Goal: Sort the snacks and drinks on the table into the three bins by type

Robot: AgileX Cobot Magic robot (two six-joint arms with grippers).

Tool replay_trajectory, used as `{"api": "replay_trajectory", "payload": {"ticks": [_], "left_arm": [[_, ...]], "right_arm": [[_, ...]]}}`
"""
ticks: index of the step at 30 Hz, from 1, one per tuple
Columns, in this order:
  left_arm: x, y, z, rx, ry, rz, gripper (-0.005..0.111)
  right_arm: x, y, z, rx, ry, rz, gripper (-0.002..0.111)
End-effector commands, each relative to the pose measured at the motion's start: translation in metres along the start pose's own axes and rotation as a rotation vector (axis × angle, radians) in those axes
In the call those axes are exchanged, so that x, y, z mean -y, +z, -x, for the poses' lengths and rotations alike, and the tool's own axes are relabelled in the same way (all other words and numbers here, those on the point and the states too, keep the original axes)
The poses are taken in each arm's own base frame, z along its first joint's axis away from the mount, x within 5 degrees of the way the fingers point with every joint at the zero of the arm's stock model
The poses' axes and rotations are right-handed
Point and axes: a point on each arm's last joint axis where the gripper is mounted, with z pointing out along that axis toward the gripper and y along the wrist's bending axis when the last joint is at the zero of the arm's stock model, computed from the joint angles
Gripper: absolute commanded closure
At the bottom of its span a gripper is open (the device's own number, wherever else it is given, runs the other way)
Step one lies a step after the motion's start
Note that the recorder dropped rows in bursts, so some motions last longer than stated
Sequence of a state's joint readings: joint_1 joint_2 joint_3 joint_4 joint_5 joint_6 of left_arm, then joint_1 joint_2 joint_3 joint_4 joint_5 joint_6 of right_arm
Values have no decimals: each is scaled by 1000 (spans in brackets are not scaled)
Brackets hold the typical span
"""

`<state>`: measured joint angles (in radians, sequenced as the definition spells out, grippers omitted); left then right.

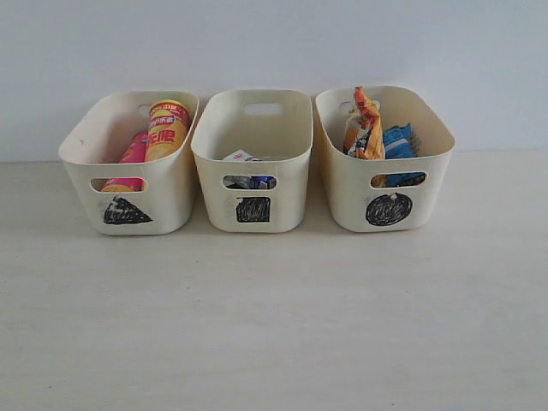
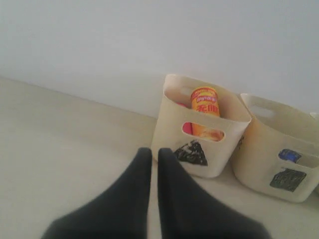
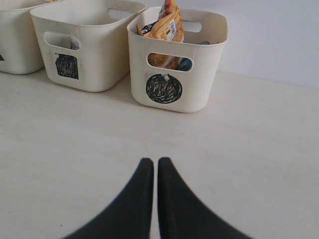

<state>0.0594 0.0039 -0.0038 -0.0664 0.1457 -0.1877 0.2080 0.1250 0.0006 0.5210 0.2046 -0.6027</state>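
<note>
Staged sorting bench of a lab-like test room. A pale beige tabletop with faint wood grain (image 1: 274, 334) meets a plain grey-white wall (image 1: 274, 43). Three alike cream plastic tubs with slot handles stand in a row in the exterior view: the left tub (image 1: 79, 152) bears a black scribbled triangle (image 1: 126, 211), the middle tub (image 1: 210, 145) a square (image 1: 253, 210), the right tub (image 1: 432, 158) a circle (image 1: 389, 209); such hand-drawn coding suggests an experiment

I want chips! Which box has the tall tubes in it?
The triangle bin, leftmost in the exterior view. The square bin holds small cartons, the circle bin crinkly bags.
</note>
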Motion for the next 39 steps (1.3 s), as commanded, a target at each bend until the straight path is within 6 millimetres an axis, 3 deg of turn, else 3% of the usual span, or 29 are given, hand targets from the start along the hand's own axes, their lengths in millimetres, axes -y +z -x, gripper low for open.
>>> {"api": "replay_trajectory", "payload": {"ticks": [1, 36, 39], "left_arm": [[-4, -1, -15, -157, 33, 37, 102], [-4, -1, -15, -155, 48, 36, 102], [-4, -1, -15, -155, 48, 36, 102]], "right_arm": [[0, 0, 0, -5, -8, 1, 107], [0, 0, 0, -5, -8, 1, 107], [4, -1, 6, 72, -9, -48, 107]]}}
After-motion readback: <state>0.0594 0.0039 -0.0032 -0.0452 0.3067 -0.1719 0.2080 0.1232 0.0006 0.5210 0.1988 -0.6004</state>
